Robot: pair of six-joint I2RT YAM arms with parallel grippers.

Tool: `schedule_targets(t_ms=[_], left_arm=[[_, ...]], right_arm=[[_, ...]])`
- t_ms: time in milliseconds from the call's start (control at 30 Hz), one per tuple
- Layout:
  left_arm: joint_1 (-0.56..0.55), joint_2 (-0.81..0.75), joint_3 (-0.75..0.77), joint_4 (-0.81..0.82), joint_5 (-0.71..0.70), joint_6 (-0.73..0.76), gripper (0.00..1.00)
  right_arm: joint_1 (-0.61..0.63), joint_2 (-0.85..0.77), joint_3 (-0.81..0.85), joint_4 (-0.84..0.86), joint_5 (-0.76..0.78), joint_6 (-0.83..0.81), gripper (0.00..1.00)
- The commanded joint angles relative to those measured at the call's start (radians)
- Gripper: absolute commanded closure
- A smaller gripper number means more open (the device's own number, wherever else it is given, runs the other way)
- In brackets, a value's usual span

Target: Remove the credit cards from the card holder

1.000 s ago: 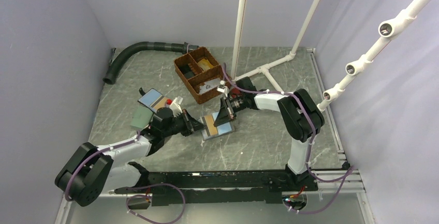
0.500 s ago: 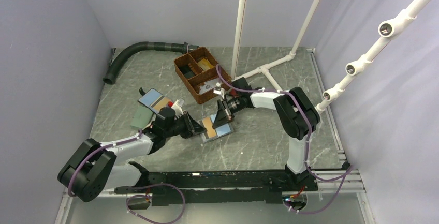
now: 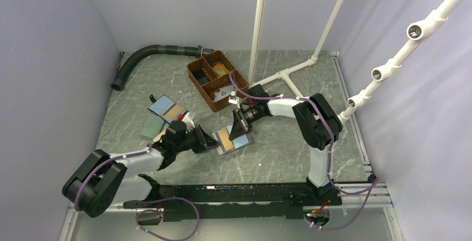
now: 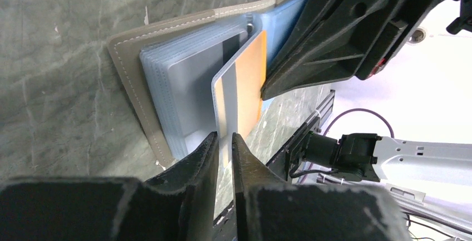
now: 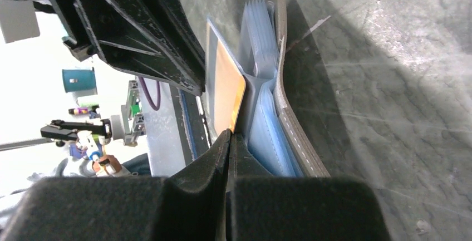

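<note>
The grey marbled tabletop (image 3: 278, 157) carried everything. White pipes (image 3: 259, 24) rose from its far side, a black ribbed hose (image 3: 147, 54) curved along the far left, and a brown divided basket (image 3: 214, 79) sat near the far middle. A blue wallet with a tan panel (image 3: 167, 107) lay open left of centre, well apart from the work.

The card holder (image 3: 236, 141) lay open and flat in the middle of the tabletop, between the two arms. Its taupe outside faced down and its light blue pockets faced up.

One credit card (image 4: 247, 85), orange with a grey stripe, stood tilted up, still mostly inside its clear sleeve in the holder.

The left claw (image 4: 222, 146) reached in from the left, its jaws nearly together and closing on the near edge of that card's sleeve.

The right claw (image 5: 229, 141) came from the far right with its jaws pressed together, its tip at the holder's fold, touching the card's other edge.
</note>
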Motion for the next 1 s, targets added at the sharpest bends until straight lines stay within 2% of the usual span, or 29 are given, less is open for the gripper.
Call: schedule_targets(t_ms=[0, 200, 400, 567, 967], left_arm=[[0.01, -0.007, -0.003, 0.078, 0.016, -0.012, 0.81], [0.018, 0.015, -0.012, 0.125, 0.036, -0.014, 0.85], [0.029, 0.07, -0.014, 0.196, 0.076, -0.02, 1.0], [0.034, 0.075, -0.018, 0.204, 0.075, -0.024, 1.0], [0.042, -0.044, -0.074, 0.128, 0.015, -0.019, 1.0]], right_arm=[[-0.011, 0.01, 0.033, -0.02, 0.024, -0.043, 1.0], [-0.014, 0.009, 0.028, -0.019, 0.026, -0.044, 1.0], [-0.014, 0.007, 0.029, -0.02, 0.025, -0.047, 1.0], [-0.018, 0.01, 0.028, -0.023, 0.027, -0.054, 1.0], [-0.031, 0.011, 0.019, -0.048, 0.062, -0.089, 1.0]])
